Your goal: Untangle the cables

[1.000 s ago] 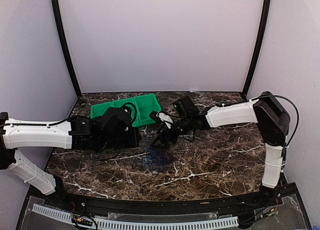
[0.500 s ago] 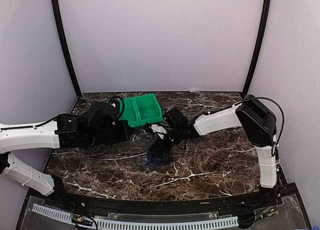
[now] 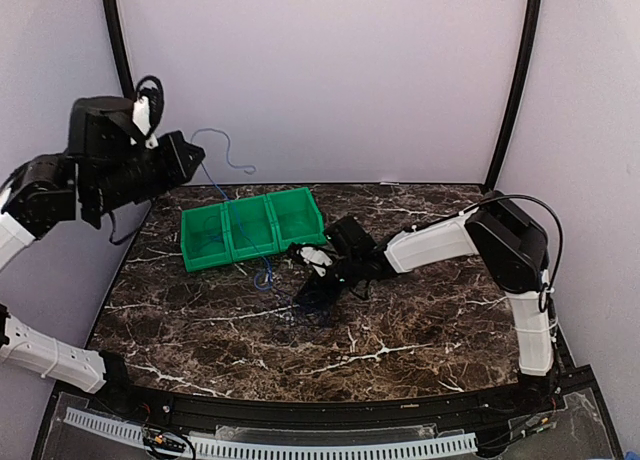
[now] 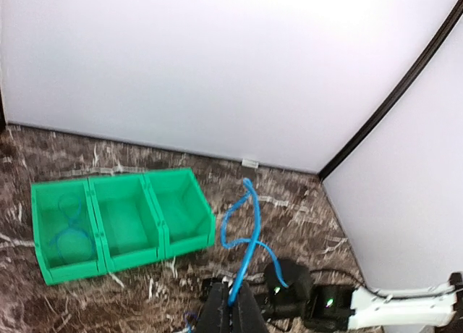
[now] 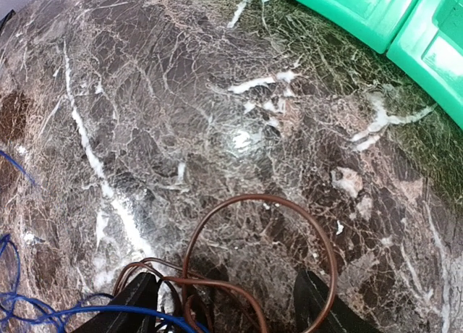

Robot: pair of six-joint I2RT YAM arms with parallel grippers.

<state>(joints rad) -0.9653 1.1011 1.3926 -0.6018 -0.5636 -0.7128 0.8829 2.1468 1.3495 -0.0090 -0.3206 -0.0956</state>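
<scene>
One table: dark stone with white veins.
Two arms: the left arm is up high by the wall; the right arm reaches low across the table.
Bin: green, three boxes in a row, near the back.
Blue cable: hangs from the left gripper down to the table, beside the bin.
Black cable: a small bunch on the table under the right gripper; it looks brown up close.
Left gripper: fingers pressed together on the blue cable.
Right gripper: fingers apart, with a loop of the black cable between them.
</scene>
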